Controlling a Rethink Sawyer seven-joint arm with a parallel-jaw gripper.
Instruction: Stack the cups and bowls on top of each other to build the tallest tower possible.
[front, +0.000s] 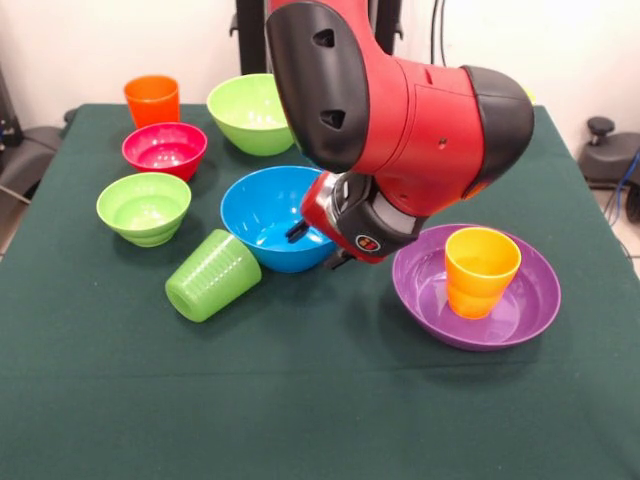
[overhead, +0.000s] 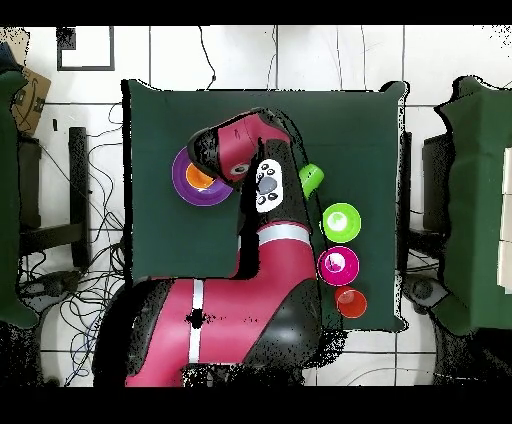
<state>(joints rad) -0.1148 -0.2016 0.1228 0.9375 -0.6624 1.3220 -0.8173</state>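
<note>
- Front view: orange-yellow cup stands upright in the purple bowl at right, starting a tower.
- Gripper open at the blue bowl's rim.
- Next probably fetches the blue bowl.

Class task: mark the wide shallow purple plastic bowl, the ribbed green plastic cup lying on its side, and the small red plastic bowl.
Wide shallow purple plastic bowl (front: 535, 300): front view, right inner wall.
Ribbed green plastic cup (front: 212, 275): front view, middle of its ribbed side.
Small red plastic bowl (front: 164, 152): front view, inside bottom.

Orange-yellow cup upright in purple bowl; green cup toppled.
</note>
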